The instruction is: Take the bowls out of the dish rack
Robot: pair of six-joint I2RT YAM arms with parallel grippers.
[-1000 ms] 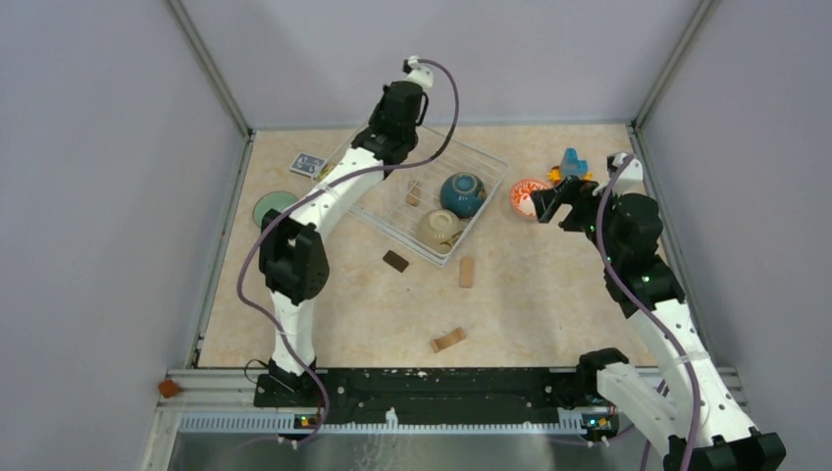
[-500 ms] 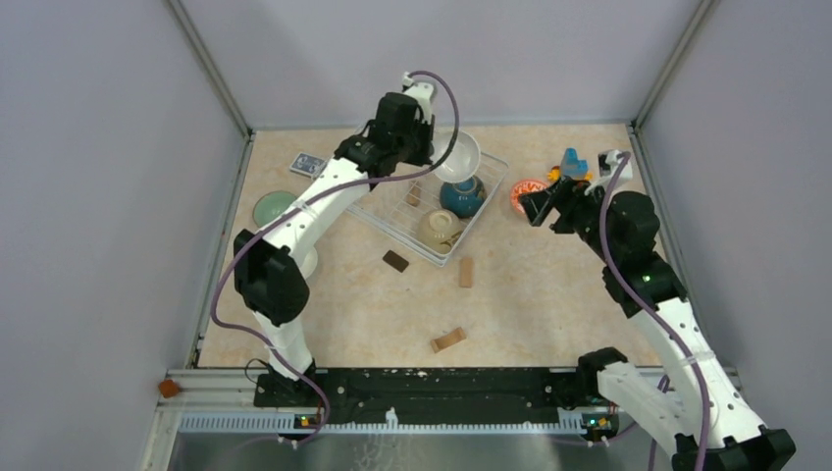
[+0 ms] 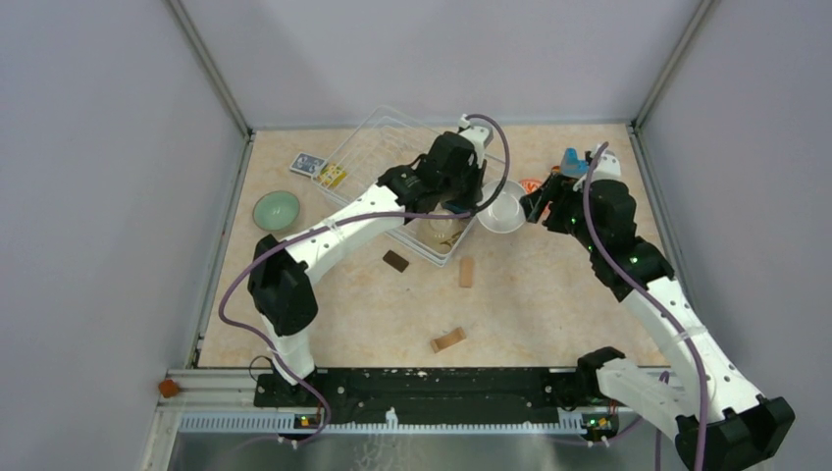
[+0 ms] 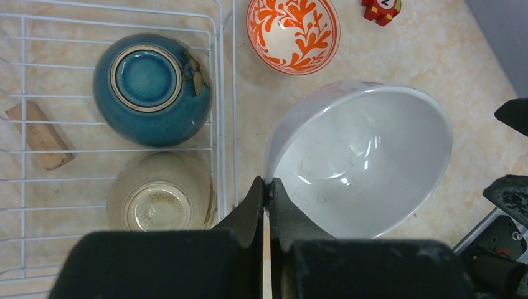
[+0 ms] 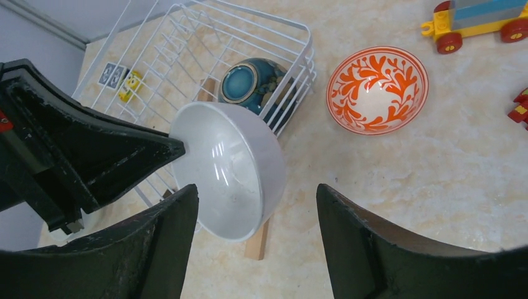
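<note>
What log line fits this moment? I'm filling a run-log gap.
left gripper: shut on white bowl rim | right gripper: open, just short of it | dish rack: teal bowl, beige bowl inside

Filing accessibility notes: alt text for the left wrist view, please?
The left claw pinches the rim of a tilted white bowl just outside the dish rack. Inside it, a dark teal bowl and a beige bowl sit upside down; an orange-patterned bowl stands on the table beyond.
</note>
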